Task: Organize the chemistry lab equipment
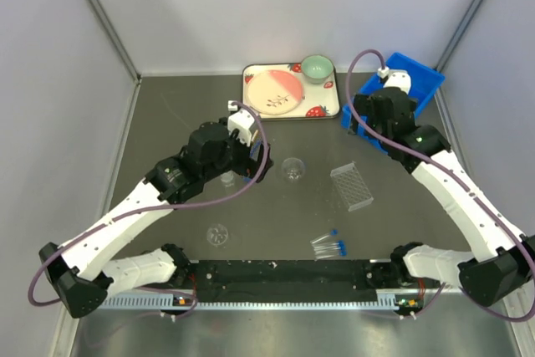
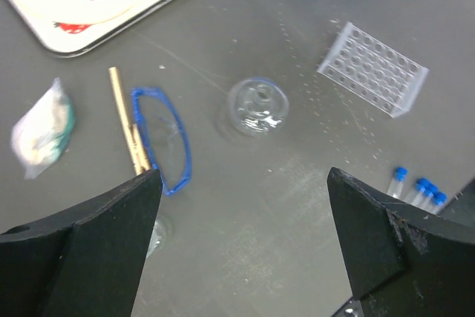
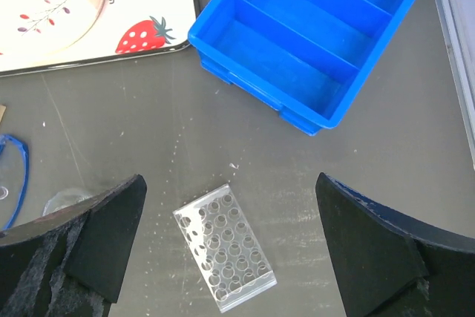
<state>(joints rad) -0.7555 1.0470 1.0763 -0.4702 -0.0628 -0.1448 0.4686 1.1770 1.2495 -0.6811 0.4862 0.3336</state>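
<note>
My left gripper (image 1: 251, 165) (image 2: 243, 176) is open and empty above the table. Ahead of it lie a clear glass dish (image 2: 257, 105) (image 1: 292, 170), blue-framed safety glasses (image 2: 163, 139) and a thin wooden stick (image 2: 126, 120). A small clear beaker (image 1: 227, 178) sits by its left finger. My right gripper (image 1: 369, 127) (image 3: 230, 178) is open and empty above the table behind the clear tube rack (image 3: 225, 246) (image 1: 352, 186). Blue-capped tubes (image 1: 328, 245) (image 2: 417, 192) lie near the front. Another glass dish (image 1: 218, 234) lies front left.
A blue divided bin (image 1: 393, 94) (image 3: 312, 35) stands at the back right. The strawberry-print tray (image 1: 330, 106) with a pink plate (image 1: 274, 94) and green bowl (image 1: 316, 67) is at the back. A white crumpled wad (image 2: 41, 131) lies left of the stick.
</note>
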